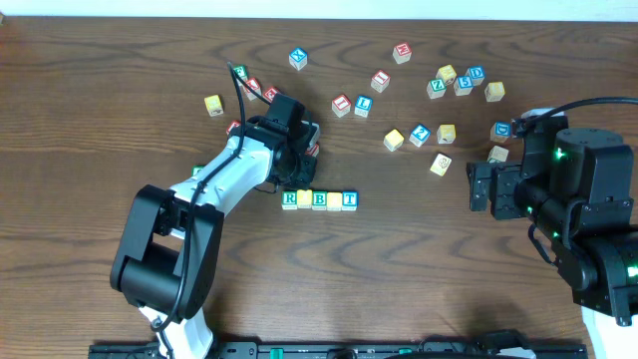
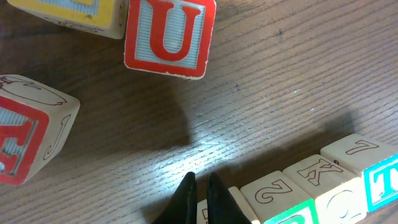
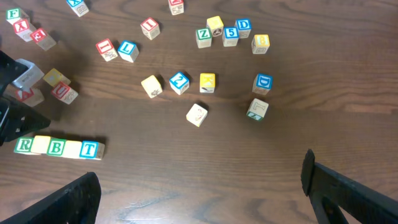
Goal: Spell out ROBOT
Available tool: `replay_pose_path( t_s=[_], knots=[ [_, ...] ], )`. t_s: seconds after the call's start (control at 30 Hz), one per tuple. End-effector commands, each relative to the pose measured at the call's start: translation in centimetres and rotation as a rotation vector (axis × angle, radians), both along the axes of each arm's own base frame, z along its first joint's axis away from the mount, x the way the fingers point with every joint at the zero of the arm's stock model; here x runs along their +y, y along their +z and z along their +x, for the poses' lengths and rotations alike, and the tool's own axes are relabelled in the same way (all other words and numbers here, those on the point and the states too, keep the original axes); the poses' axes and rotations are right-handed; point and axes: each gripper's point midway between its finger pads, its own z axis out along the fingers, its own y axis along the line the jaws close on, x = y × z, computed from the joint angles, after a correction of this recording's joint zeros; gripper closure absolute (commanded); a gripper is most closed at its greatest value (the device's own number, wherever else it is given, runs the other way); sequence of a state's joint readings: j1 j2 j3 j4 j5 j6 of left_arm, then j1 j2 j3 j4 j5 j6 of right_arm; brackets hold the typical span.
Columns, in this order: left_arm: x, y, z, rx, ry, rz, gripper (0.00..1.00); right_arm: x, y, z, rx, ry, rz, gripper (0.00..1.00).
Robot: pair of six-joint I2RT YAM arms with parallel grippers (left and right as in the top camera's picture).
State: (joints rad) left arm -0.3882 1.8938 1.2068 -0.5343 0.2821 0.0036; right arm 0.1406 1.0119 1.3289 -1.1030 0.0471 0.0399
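A row of letter blocks lies mid-table: R [image 1: 290,199], a plain yellowish block [image 1: 305,198], B [image 1: 320,199], a plain cream block [image 1: 335,199] and T [image 1: 350,199]. The right wrist view shows the same row, from R [image 3: 23,145] to T [image 3: 89,149]. My left gripper [image 1: 296,176] is shut and empty, its tips [image 2: 199,182] just behind the row's left end, to the left of the side faces 2 [image 2: 273,190] and K [image 2: 323,174]. My right gripper [image 1: 473,187] is open and empty [image 3: 199,193] at the table's right.
A red U block [image 2: 169,37] and another red block [image 2: 31,127] lie just behind the left gripper. Many loose blocks are scattered at the back, such as I [image 1: 341,104], L [image 1: 363,104], 2 [image 1: 420,133] and D [image 1: 500,130]. A yellow block [image 1: 212,104] lies at back left.
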Motion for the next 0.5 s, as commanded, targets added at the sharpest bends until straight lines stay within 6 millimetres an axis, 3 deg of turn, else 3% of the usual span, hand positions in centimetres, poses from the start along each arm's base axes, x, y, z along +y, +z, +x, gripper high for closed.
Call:
replay_pose_path(
  t_s=[0.0,0.47],
  knots=[
    [-0.1,0.1,0.6,-0.007,0.003,0.004,0.93,-0.1,0.7,0.0,-0.018,0.005,-0.002,0.01],
    [-0.3,-0.3,-0.7,0.035,-0.010,0.021,0.93,-0.1,0.7,0.0,-0.019,0.005,-0.002,0.01]
  ],
)
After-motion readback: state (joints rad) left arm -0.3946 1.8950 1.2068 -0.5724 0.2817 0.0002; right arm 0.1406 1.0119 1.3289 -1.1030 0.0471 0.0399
